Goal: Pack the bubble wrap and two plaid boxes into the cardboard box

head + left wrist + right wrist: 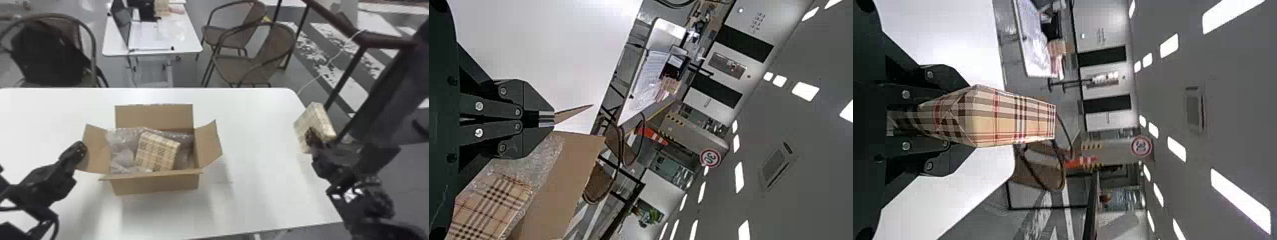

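1. Cardboard box [186, 140]: on white table [261, 191], left of table middle in head view, flaps up or folded outward.
2. Bubble wrap [121, 140]: inside cardboard box, bunched at the left and along the back.
3. First plaid box [158, 151]: inside cardboard box, tilted, bubble wrap around it.
4. Left gripper [82, 149]: pinching left flap [94, 151]; brown tip pokes out past closed fingers [547, 114] in left wrist view.
5. Right gripper [314, 140]: grasping second plaid box [319, 119] by one end, near right table edge, well apart from cardboard box.
6. Behind: chairs [255, 63], another white table [188, 41] with open laptop [120, 22].
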`<act>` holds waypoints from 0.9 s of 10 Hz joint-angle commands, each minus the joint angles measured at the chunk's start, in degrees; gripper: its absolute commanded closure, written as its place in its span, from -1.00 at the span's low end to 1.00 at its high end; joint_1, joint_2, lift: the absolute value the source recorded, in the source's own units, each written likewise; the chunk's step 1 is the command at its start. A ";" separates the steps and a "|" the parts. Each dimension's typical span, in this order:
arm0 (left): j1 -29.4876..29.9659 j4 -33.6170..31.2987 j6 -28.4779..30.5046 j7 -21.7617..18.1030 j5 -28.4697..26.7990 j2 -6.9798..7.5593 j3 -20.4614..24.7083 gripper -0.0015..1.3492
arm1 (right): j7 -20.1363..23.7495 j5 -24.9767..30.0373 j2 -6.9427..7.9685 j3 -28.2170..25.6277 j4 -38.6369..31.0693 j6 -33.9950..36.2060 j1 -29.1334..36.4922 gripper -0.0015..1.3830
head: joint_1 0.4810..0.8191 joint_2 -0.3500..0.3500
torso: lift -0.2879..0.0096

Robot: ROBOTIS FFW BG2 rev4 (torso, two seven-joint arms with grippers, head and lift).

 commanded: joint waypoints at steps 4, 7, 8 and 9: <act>-0.28 0.17 0.34 0.00 -0.42 -0.15 -0.38 0.79 | 13.91 -4.72 -5.60 13.78 -2.62 22.13 -17.70 0.52 | 0.27 0.05 | 0.20; -0.54 0.35 0.43 0.00 -0.42 -0.15 -0.65 0.79 | 21.21 -9.99 -7.00 24.41 4.85 26.79 -27.28 0.52 | 0.21 0.47 | 0.20; -0.54 0.44 0.43 0.00 -0.51 -0.15 -0.65 0.79 | 23.76 -10.26 -6.74 26.70 7.75 28.55 -29.39 0.52 | 0.21 0.57 | 0.20; -0.54 0.44 0.51 0.00 -0.51 -0.15 -0.65 0.79 | 26.31 -10.78 -6.65 28.81 11.00 30.39 -31.15 0.52 | 0.22 0.60 | 0.20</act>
